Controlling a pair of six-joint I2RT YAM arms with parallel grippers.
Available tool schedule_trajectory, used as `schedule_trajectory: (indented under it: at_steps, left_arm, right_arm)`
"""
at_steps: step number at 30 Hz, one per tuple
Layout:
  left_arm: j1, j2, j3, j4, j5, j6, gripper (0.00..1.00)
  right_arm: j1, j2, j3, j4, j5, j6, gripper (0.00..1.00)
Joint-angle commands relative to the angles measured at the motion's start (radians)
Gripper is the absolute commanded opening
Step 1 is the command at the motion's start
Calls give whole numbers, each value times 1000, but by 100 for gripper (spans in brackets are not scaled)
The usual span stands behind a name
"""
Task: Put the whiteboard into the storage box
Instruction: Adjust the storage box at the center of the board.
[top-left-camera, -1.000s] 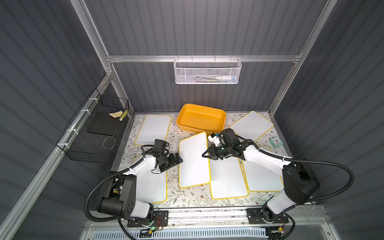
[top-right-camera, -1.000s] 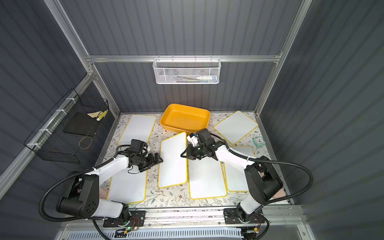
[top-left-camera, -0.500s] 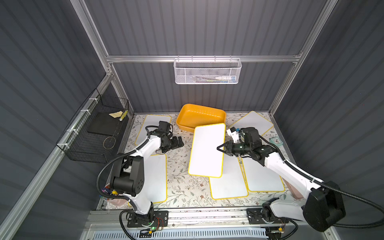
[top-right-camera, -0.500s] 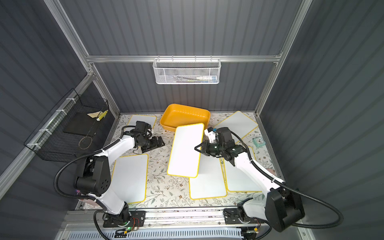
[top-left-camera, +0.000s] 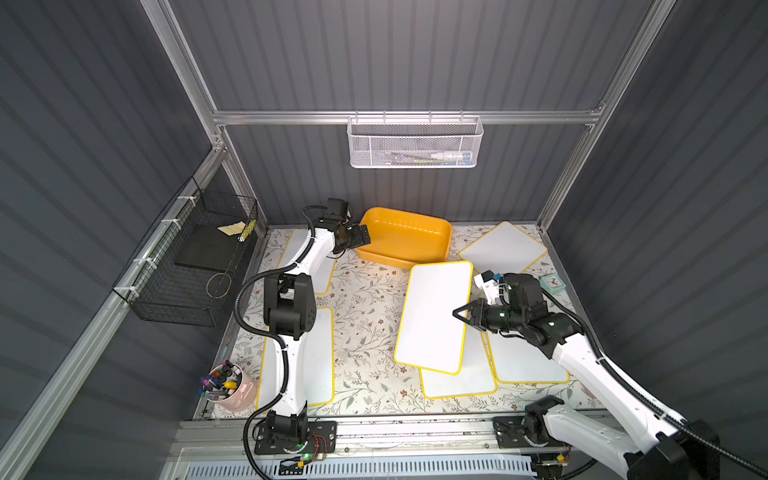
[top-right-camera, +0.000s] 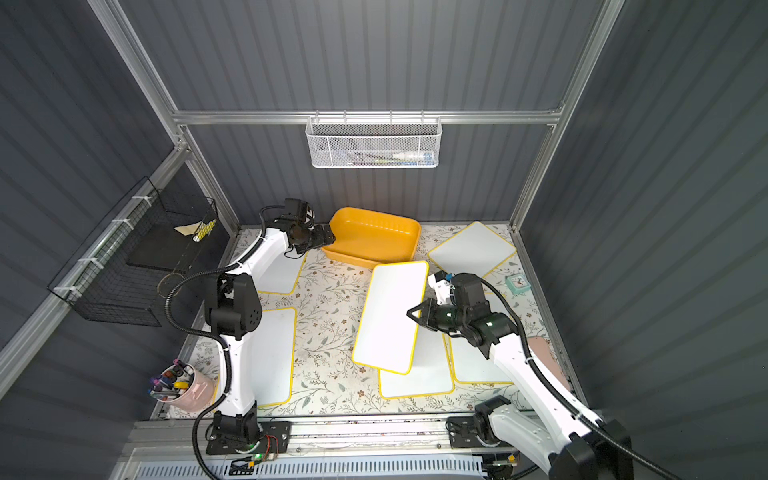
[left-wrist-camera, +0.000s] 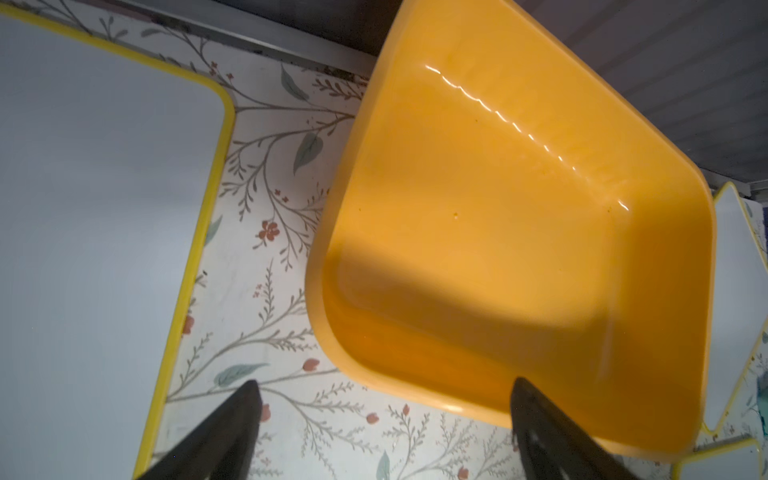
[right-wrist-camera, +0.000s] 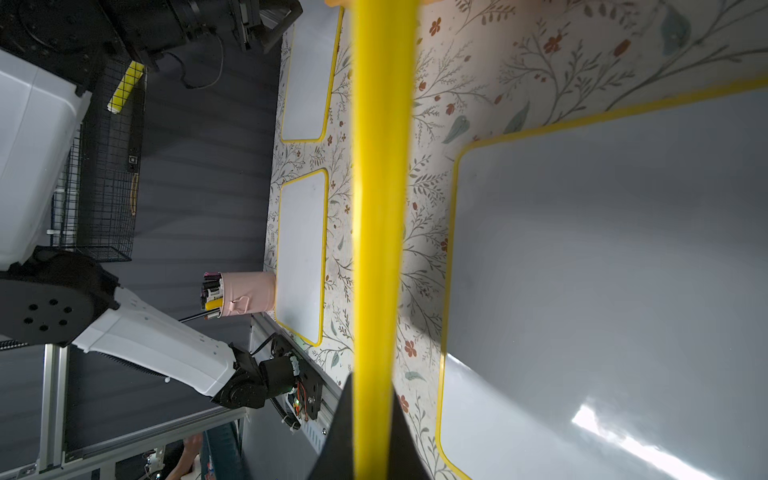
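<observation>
A yellow-edged whiteboard (top-left-camera: 432, 316) (top-right-camera: 390, 316) hangs tilted above the flowered table in both top views, its far end close to the storage box. My right gripper (top-left-camera: 459, 314) (top-right-camera: 412, 312) is shut on its right long edge. In the right wrist view that yellow edge (right-wrist-camera: 376, 208) runs between the shut right gripper (right-wrist-camera: 371, 380). The storage box (top-left-camera: 407, 235) (top-right-camera: 374, 235) is a yellow-orange tub at the back, with nothing in it (left-wrist-camera: 519, 208). My left gripper (top-left-camera: 358, 237) (top-right-camera: 324, 239) (left-wrist-camera: 384, 384) stands open at its left near corner, one finger over the rim and one over the cloth.
Several more whiteboards lie flat: two under and beside the held one (top-left-camera: 457, 382) (top-left-camera: 528, 361), one at the back right (top-left-camera: 503, 249), two on the left (top-left-camera: 307, 361). A teal clock (top-left-camera: 552, 282), a pink pen cup (top-left-camera: 226, 386), a black wire basket (top-left-camera: 195, 266) and a white mesh basket (top-left-camera: 413, 143) border the space.
My right gripper has lifted the whiteboard off the table and carried it right. My left arm has swung back from mid-table to the box's left corner.
</observation>
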Motion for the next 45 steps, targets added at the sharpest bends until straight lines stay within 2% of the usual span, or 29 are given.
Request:
schedule_trajectory:
  at_steps: [1,3,8,14,21,30,37,42,45]
  left_arm:
    - [20,68,94,-62,-17,-9,89]
    - [28,89,115,-28,16,-25,78]
    - [27,91,121,31,71,-45,63]
    - [40,95,43,61,71,-57,63]
    - [41,141,31,34,101,-51,64]
    - [41,34,-167,73,88,-18,66]
    - [35,-80,-341,129,119,-32,67]
    - [22,-148,-405,134,124,-34,70]
    - [21,-192,-436,129,173,-47,72]
  right_arm:
    - [-11,-66,-6,18,6,-17,0]
    - [-13,-81,-19,19,14,-11,0]
    - [-14,-94,-28,3,5,-15,0]
    - [-23,-123,-40,-5,38,-17,0]
    - [-24,-98,-21,-8,15,-31,0]
    - [-31,-101,-36,5,21,-28,0]
    - [-37,-85,-28,4,15,-36,0]
    - [-38,-64,-25,28,14,-27,0]
    - [-40,-50,-14,42,16,-9,0]
